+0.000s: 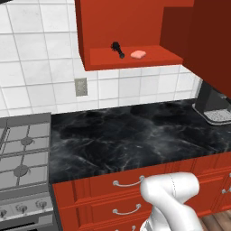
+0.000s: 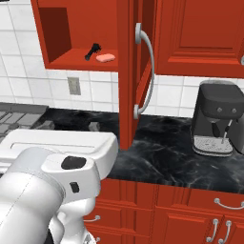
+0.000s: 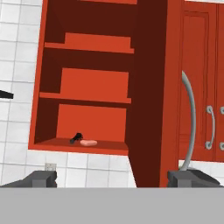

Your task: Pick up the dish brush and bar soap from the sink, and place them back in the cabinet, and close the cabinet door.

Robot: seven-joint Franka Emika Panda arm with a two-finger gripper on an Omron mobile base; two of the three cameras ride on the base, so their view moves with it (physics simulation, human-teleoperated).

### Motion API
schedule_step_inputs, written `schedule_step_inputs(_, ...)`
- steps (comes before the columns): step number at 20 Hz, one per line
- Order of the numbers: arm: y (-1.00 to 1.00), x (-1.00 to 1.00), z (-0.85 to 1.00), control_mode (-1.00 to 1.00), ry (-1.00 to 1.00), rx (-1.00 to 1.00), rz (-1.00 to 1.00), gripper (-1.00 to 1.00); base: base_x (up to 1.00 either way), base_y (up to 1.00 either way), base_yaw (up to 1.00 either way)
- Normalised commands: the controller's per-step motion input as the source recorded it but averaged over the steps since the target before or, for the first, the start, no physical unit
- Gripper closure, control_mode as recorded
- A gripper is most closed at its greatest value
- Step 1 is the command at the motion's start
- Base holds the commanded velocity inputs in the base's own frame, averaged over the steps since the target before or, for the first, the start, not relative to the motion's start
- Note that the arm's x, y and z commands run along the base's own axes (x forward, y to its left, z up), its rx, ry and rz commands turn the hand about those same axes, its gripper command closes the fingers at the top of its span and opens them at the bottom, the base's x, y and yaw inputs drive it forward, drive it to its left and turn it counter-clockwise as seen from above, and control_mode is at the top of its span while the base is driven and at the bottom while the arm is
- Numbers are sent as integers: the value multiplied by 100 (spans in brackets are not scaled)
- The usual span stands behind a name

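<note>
The red cabinet (image 1: pixel 117 22) (image 2: pixel 52 28) (image 3: pixel 92 87) stands open on the wall. On its bottom shelf lie the black dish brush (image 1: pixel 117 48) (image 2: pixel 92 51) (image 3: pixel 76 138) and, just right of it, the pink bar soap (image 1: pixel 138 54) (image 2: pixel 106 57) (image 3: pixel 89 142). The cabinet door (image 2: pixel 126 71) (image 3: pixel 151 87) (image 1: pixel 212 40) is swung out towards me, nearly edge-on, its silver bar handle (image 2: pixel 147 71) (image 3: pixel 190 122) on the right face. My gripper (image 3: pixel 116 179) is open and holds nothing, well back from the cabinet and slightly above its bottom shelf level. The sink is out of view.
A black marble counter (image 1: pixel 135 135) runs below the cabinet, with a coffee machine (image 1: pixel 214 106) (image 2: pixel 217 119) at its right end and a gas stove (image 1: pixel 22 153) at its left. A wall outlet (image 1: pixel 81 86) sits under the cabinet. Shut red cabinet doors (image 2: pixel 200 33) hang to the right.
</note>
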Motion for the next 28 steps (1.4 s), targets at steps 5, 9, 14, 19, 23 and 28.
schedule_step_inputs(5, -22, 0, 0, -100, 0, 0, 3, -100, 0, 0, 0)
schedule_step_inputs(9, -24, 0, -1, -100, 0, 0, 3, -100, 0, 0, 0)
schedule_step_inputs(14, -29, 0, 0, -100, 0, 0, 4, -100, 0, 0, 0)
schedule_step_inputs(19, -26, 0, 0, -100, 0, 0, 4, -100, 0, 0, 0)
schedule_step_inputs(23, -22, 0, -2, -100, 0, 0, 4, -100, 0, 0, 0)
schedule_step_inputs(28, -19, 0, -6, -100, 0, 0, 4, -100, 0, 0, 0)
